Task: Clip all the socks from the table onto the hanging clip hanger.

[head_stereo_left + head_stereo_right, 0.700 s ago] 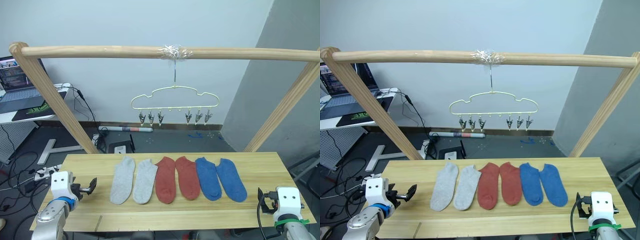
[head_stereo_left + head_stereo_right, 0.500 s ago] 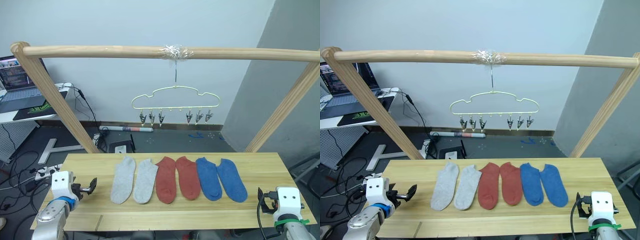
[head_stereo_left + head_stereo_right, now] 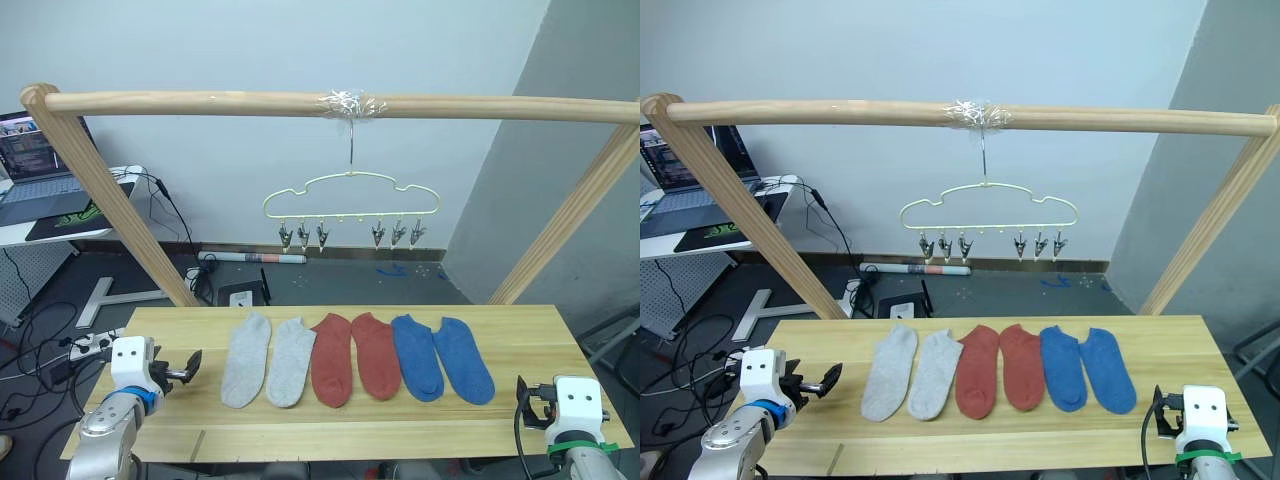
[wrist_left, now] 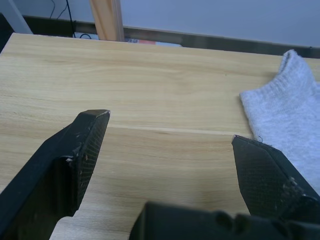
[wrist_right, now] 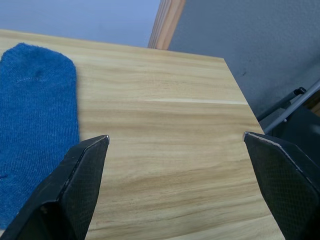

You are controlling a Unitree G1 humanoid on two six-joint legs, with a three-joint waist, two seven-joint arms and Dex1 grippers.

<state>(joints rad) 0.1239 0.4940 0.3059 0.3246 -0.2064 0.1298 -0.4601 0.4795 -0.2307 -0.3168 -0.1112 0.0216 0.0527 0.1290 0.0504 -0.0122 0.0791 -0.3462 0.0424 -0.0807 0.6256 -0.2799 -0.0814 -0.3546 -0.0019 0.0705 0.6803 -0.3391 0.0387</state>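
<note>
Six socks lie side by side on the table [image 3: 350,432]: two light grey socks [image 3: 246,360] [image 3: 291,362], two rust red socks [image 3: 331,362] [image 3: 375,356] and two blue socks [image 3: 416,357] [image 3: 462,360]. Above them the pale yellow-green clip hanger [image 3: 350,214] hangs from the pole with nothing in its clips. My left gripper [image 3: 193,362] is open low over the table's left end, a short way from the leftmost grey sock [image 4: 287,125]. My right gripper [image 5: 176,137] is open over the table's right front corner, beside the outer blue sock [image 5: 35,125].
A round wooden pole frame [image 3: 300,103] spans the table, its slanted legs standing at the back corners. A laptop [image 3: 30,160] sits on a side desk at the left, with cables on the floor below. A dark chair part [image 3: 615,340] stands off the table's right end.
My left gripper has moved a little to the right, closer to the leftmost grey sock. The socks, the hanger and my right gripper have stayed put.
</note>
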